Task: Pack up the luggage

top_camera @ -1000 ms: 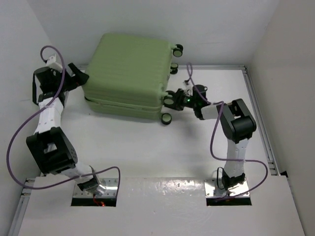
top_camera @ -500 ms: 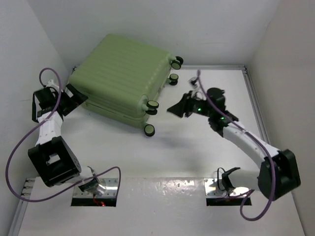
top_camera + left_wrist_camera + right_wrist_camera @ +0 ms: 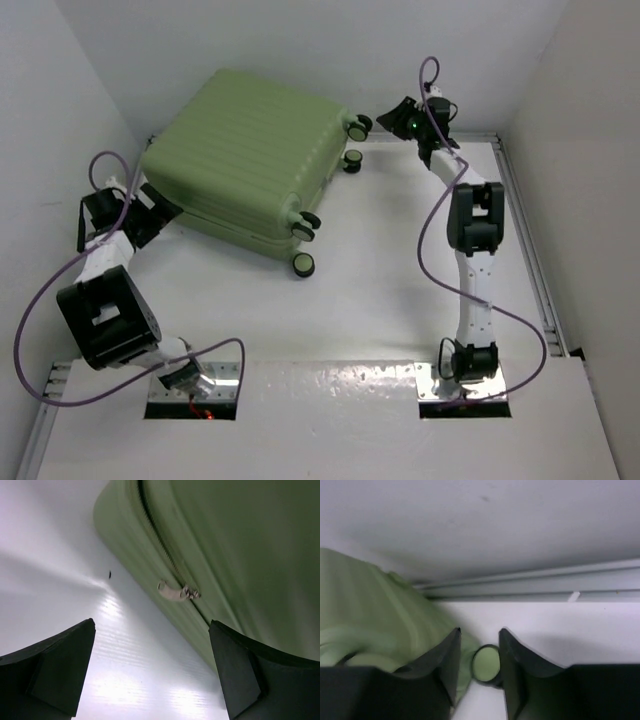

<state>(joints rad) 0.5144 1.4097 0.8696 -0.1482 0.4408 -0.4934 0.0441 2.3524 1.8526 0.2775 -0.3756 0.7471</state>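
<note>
The luggage (image 3: 245, 160) is a closed pale-green ribbed suitcase lying flat and askew at the back left of the table. My left gripper (image 3: 166, 209) is open at its near-left corner. In the left wrist view its fingers (image 3: 60, 655) stand wide apart, with the shell (image 3: 240, 540) and a zipper pull (image 3: 177, 591) just ahead and nothing between them. My right gripper (image 3: 386, 121) is at the back wall by the far caster wheel (image 3: 358, 127). That wheel (image 3: 486, 662) is still beyond the fingertips of my right gripper (image 3: 479, 636), with nothing between its fingers.
Other caster wheels (image 3: 302, 264) stick out of the suitcase's right end. The white back wall (image 3: 520, 525) and a metal rail (image 3: 545, 582) lie just beyond the right gripper. Side walls close in the table on the left and right.
The suitcase turned, its right end swinging toward me, then stayed put. My right arm left the near wheels and reached to the far wheel at the back wall. The left gripper dropped slightly nearer.
</note>
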